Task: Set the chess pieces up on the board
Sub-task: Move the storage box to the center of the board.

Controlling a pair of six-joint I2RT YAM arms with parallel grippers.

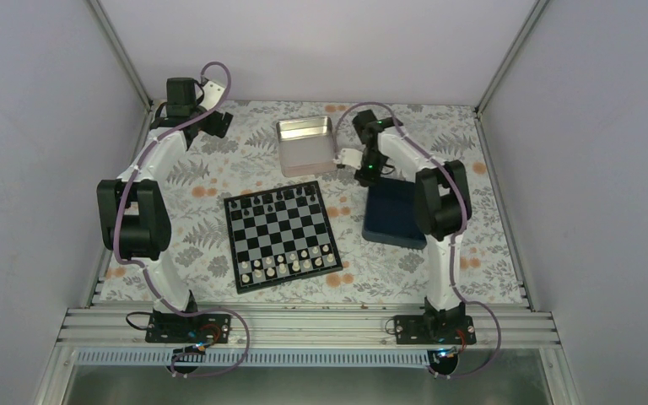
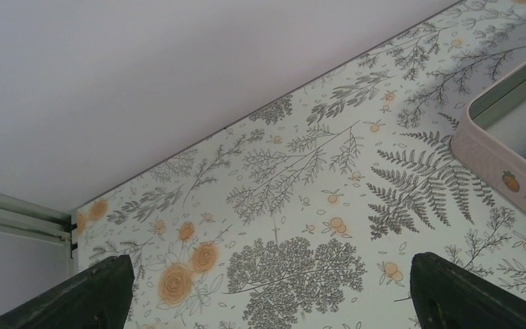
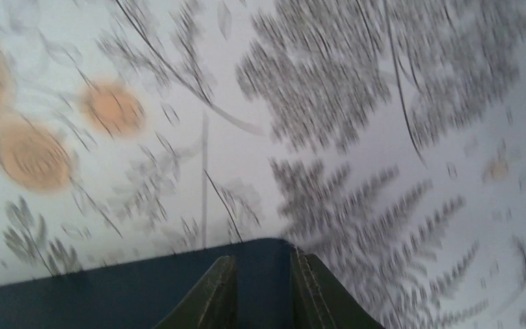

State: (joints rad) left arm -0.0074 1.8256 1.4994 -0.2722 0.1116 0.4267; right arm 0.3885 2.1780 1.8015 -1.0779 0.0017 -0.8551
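- The left claw (image 2: 270,274) hangs over the far left corner of the table (image 1: 187,179). Its jaws are spread wide with only the flowered cloth between them, and it holds nothing.
- In the left wrist view, a corner of the tin (image 1: 306,145) shows at the right edge, well clear of the left fingers (image 2: 96,295).
- The board (image 1: 280,234) lies flat in the middle of the table, turned slightly, between the two arms.
- The black pieces (image 1: 283,199) stand along the far edge of the board. From above they are too small for me to tell which is which.
- The white pieces (image 1: 291,263) fill the two near rows of the board.
- The tin sits open beyond the board, near its far right corner but apart from it. I cannot make out anything inside it.
- The right claw (image 3: 260,267) is just right of the tin's near right corner, over the far edge of the box (image 1: 392,215).
- Its jaws are almost together with a thin gap between them. Only the navy box shows through the gap, and I see no piece in its hold. The right wrist view is smeared.
- The box lies flat to the right of the board, close to it but not touching, and partly under the right arm.
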